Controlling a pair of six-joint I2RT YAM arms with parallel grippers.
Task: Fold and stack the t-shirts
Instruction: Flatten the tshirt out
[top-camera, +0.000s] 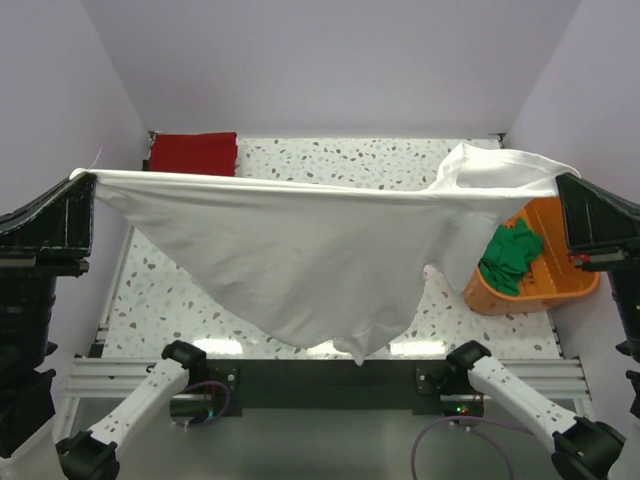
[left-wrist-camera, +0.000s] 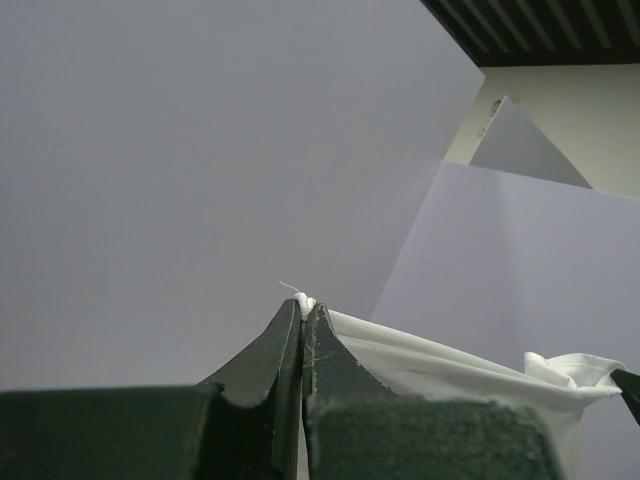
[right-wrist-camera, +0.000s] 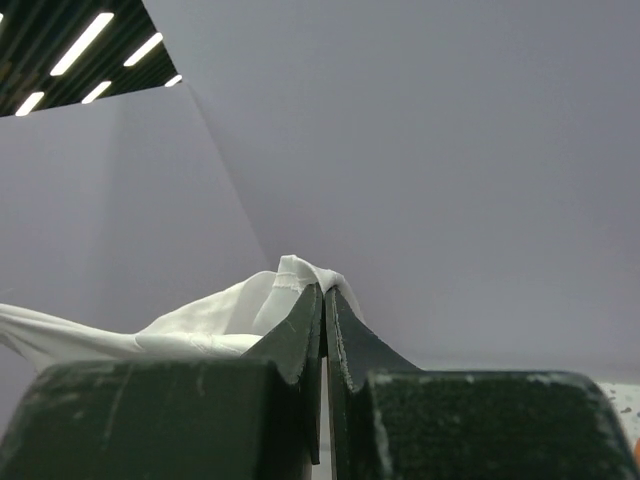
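Observation:
The white t-shirt (top-camera: 300, 250) hangs stretched in the air between my two grippers, sagging to a point near the table's front edge. My left gripper (top-camera: 82, 178) is shut on its left corner, seen pinched at the tips in the left wrist view (left-wrist-camera: 303, 302). My right gripper (top-camera: 562, 180) is shut on its right end, bunched over the tips in the right wrist view (right-wrist-camera: 322, 290). A folded red t-shirt (top-camera: 193, 153) lies at the table's far left corner. A green t-shirt (top-camera: 510, 256) lies crumpled in the orange tub (top-camera: 560, 285). No dark shirt shows.
The orange tub stands at the right side of the speckled table (top-camera: 350, 155). Lilac walls close in the back and both sides. The arm bases sit on the metal rail (top-camera: 320, 380) at the near edge.

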